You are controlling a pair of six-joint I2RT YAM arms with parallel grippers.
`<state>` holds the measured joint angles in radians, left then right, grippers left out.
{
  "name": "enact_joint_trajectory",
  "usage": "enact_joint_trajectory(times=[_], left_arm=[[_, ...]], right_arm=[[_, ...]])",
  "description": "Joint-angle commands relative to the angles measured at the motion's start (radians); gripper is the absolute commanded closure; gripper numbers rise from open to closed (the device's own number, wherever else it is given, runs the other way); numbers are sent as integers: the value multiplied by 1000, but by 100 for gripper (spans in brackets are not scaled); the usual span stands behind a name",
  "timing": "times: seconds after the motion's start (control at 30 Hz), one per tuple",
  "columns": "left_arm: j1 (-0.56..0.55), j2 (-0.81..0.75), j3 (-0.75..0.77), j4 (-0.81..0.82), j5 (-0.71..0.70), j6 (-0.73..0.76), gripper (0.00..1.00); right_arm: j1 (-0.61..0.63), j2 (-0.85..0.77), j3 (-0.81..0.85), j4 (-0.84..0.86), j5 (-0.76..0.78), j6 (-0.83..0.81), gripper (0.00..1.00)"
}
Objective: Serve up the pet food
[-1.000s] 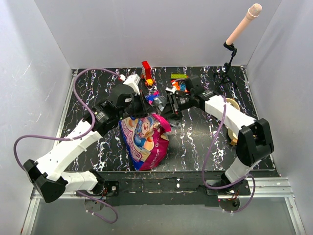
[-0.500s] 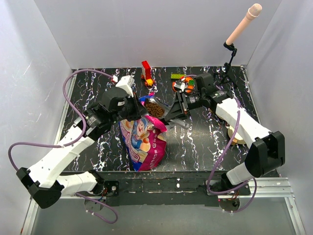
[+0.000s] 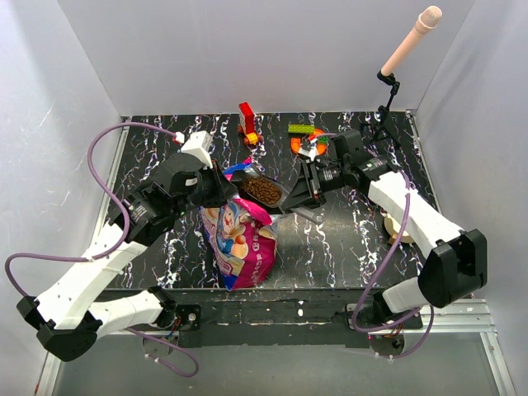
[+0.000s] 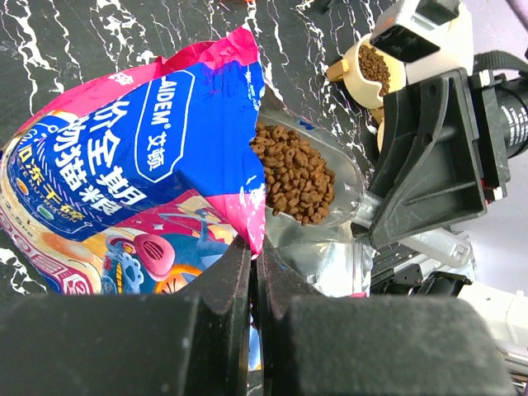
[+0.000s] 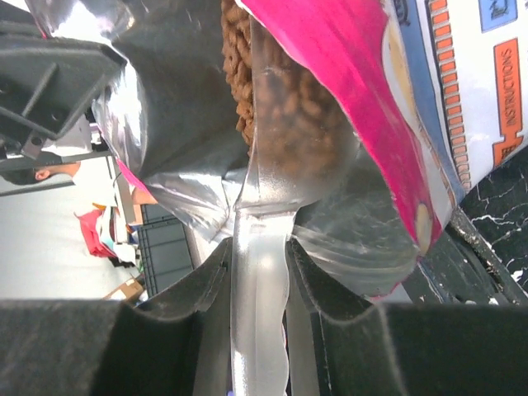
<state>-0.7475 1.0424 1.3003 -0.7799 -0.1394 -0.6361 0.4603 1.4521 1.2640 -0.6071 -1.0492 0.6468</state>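
Observation:
The pink, white and blue pet food bag (image 3: 239, 243) lies on the black marbled table, its open mouth facing the back. My left gripper (image 3: 216, 188) is shut on the bag's pink top edge (image 4: 247, 216) and holds the mouth open; its fingertips (image 4: 235, 264) pinch the foil. My right gripper (image 3: 299, 196) is shut on the handle (image 5: 260, 280) of a clear scoop (image 3: 264, 191). The scoop is heaped with brown kibble (image 4: 295, 175) and sits at the bag mouth, also seen close up in the right wrist view (image 5: 276, 107).
A cream bowl (image 4: 373, 68) holding some kibble stands to the right, partly hidden under my right arm (image 3: 394, 227). Toy blocks (image 3: 247, 120) and a green piece (image 3: 302, 129) lie at the back. A stand with a beige rod (image 3: 388, 99) is at the back right.
The scoop has come up out of the bag mouth full of kibble and my right gripper has drawn back to the right. My left arm has shifted left, still holding the bag edge.

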Motion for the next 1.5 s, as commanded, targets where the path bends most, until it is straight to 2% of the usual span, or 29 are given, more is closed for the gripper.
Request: enact_joint_trajectory(times=[0.0,0.03,0.1,0.13,0.17,0.23,0.3,0.37,0.43,0.47,0.5,0.53,0.57,0.6,0.63,0.7,0.73,0.83,0.97,1.17,1.37,1.47], left_arm=[[4,-48,1,96,-14,3,100],[5,-44,2,96,-14,3,100],[5,-38,16,87,-6,7,100],[4,-38,16,84,-6,7,100],[5,-41,11,82,-6,6,100],[4,-48,-5,94,-5,0,100],[4,-51,-13,102,-2,-11,100],[4,-50,-4,100,3,-11,100],[4,-53,-9,97,4,-13,100],[5,-58,-15,100,3,-14,100],[4,-59,-16,100,4,-16,100],[5,-62,-15,100,3,-17,100],[4,-62,-9,97,4,-17,100],[5,-61,-3,94,6,-13,100],[4,-64,-1,91,7,-11,100],[4,-68,-7,90,8,-14,100],[5,-70,-15,94,8,-20,100],[5,-65,-4,99,9,-27,100],[4,-73,-1,99,1,-19,100],[5,-99,-4,99,-8,-20,100],[5,-96,-7,106,31,-13,100],[5,-99,-9,117,41,-11,100]], right_arm=[[20,-18,-55,121,-37,103,99],[24,11,25,4,-23,18,99],[29,-39,46,-123,21,-70,99],[25,-86,0,-94,31,-52,99],[21,-113,-44,14,25,29,99],[34,-67,-52,143,-21,138,99],[47,8,58,-36,-12,6,99],[48,-56,25,-83,3,-22,99],[37,-111,-82,101,-1,110,99],[43,-70,-103,210,-26,184,99],[55,-26,-71,189,-47,182,99],[64,6,5,53,-35,101,99],[69,2,71,-44,-6,17,99],[61,-28,69,-101,6,-25,99],[46,-77,25,-85,11,-26,99],[29,-114,-98,196,-27,164,99],[34,-84,-101,267,-56,235,99],[57,-59,-25,112,-37,111,99],[17,-166,-176,295,-95,206,99],[6,-225,-202,237,-107,145,99],[3,-291,-279,415,-132,258,99],[3,-297,-279,412,-135,234,99]])
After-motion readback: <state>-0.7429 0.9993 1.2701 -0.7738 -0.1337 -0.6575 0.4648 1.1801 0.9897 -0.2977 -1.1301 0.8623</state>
